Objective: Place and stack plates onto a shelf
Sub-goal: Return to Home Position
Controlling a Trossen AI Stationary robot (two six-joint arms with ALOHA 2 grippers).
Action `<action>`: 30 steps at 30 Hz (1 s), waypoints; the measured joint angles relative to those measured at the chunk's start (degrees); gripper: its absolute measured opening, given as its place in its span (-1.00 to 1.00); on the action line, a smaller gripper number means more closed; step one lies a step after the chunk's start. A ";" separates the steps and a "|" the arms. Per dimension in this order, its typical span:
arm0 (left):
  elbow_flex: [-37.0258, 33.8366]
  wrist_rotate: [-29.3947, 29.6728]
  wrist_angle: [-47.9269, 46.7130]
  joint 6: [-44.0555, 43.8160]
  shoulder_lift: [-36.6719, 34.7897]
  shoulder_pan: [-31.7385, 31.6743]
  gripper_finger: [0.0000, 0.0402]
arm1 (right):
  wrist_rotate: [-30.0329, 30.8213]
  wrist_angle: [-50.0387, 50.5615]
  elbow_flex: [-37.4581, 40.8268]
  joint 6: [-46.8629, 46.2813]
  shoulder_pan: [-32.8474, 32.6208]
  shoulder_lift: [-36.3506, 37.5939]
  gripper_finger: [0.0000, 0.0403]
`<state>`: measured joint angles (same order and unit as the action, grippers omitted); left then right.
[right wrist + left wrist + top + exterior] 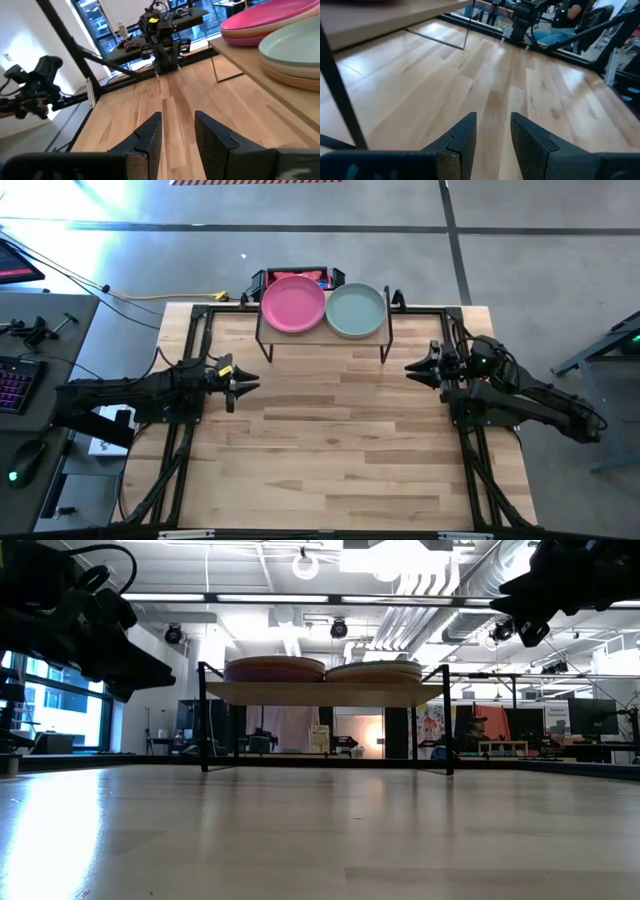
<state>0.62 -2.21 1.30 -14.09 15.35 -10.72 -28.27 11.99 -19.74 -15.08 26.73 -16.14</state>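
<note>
The room is a wide workshop hall with a grey concrete floor point(520, 250). The low view shows a ceiling of pale ducts point(440, 580) and strip lights, and windows point(40, 705) at one side. In the middle stands the desk point(330, 450), a light top of jointed wooden planks, bare over almost all its length and ringed by a black metal frame point(185, 330).

At the far edge of the desk stands the shelf point(320, 693) – a pale wooden board on thin black legs. It carries all the plates in view, in two stacks side by side that fill it from end to end. The pink plate point(293, 304) tops the left stack, with orange-toned rims showing under it in the right wrist view. The pale blue-green plate point(355, 311) tops the right stack, over peach and beige ones.

Both arms are held raised along the desk's sides, well apart from the shelf and pointing inward at each other. The left gripper point(252, 385) hangs over the left part of the desk, its fingers point(465, 142) a narrow gap apart and holding nothing. The right gripper point(410, 367) hangs over the right part, near the shelf's right legs. Its fingers point(215, 140) are likewise narrowly parted and empty.

Off to the left stands a grey side desk point(40, 320) with a purple-lit keyboard point(12, 385), and a yellow cable point(190, 297) runs across the floor – towards the shelf's end of the desk.
</note>
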 joint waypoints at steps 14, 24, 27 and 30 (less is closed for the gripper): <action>0.00 1.71 -0.34 1.38 0.00 0.00 -0.45 | 22.83 5.68 -0.01 -4.80 -8.88 0.00 -0.51; 0.01 8.83 0.23 -0.85 0.00 -0.09 -0.45 | 35.16 -9.66 12.39 -8.61 -16.84 0.46 -0.51; 0.00 8.97 0.26 -0.38 0.00 -0.09 -0.45 | 35.19 -14.65 15.54 -8.92 -17.44 0.50 -0.51; 0.02 8.97 0.26 -0.35 0.00 -0.09 -0.45 | 35.19 -15.41 16.16 -7.50 -17.47 0.50 -0.51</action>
<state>0.64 6.76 1.56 -14.44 15.35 -10.81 6.92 -3.42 -3.57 -22.58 9.26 -15.64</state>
